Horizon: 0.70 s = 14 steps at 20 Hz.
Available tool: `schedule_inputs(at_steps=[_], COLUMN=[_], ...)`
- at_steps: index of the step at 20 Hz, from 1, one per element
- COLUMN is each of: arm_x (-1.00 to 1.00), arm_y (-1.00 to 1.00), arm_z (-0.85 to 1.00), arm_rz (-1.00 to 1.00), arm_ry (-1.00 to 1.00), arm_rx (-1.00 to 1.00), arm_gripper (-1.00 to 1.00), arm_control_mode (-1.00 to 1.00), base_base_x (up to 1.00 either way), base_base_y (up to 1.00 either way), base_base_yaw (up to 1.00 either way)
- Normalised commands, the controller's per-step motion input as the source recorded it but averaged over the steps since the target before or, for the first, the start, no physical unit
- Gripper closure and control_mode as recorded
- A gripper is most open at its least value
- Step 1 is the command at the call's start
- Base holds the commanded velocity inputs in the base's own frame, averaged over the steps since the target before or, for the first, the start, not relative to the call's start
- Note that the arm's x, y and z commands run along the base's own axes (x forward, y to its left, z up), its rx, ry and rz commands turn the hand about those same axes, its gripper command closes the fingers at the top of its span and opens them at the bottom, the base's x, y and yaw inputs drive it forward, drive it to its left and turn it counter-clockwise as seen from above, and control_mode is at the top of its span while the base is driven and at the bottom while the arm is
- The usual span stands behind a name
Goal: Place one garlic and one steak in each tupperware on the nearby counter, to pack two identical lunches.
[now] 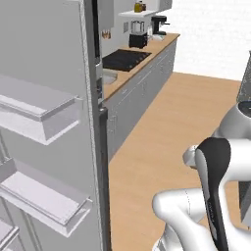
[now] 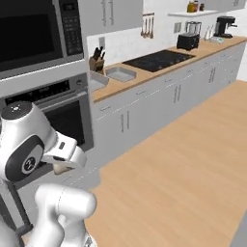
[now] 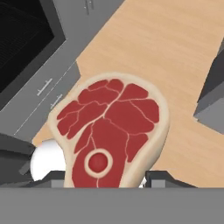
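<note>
Red raw steak (image 3: pixel 111 131), pale fat rim, round bone marking at 6 o'clock, sits clamped in the claw (image 3: pixel 105 177) above wooden floor (image 3: pixel 175 52). Light-brown bench (image 2: pixel 159 67) carries a black cooktop (image 2: pixel 157 59), toaster (image 2: pixel 188 42), coffee machine (image 2: pixel 225 25). No legible writing or brands.

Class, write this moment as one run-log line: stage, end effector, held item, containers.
stage: carrying | end effector: shut on steak | steak: above wooden floor | tupperware: on counter
</note>
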Motion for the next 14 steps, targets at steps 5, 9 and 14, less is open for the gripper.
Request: schedule_inputs(at_steps=[5,9,14], arm_x=[0.0,0.0,0.0], arm_y=[0.0,0.0,0.0], arm_z=[0.0,0.0,0.0], arm_rz=[0.0,0.0,0.0], arm_ry=[0.0,0.0,0.0], arm_rx=[0.0,0.0,0.0], arm_gripper=[1.0,1.0,1.0], arm_control_mode=[1.0,1.0,1.0], base_base_x=[1.0,1.0,1.0], base_base_y=[0.13,0.0,-0.37], base_base_yaw=[0.02,0.07,0.22])
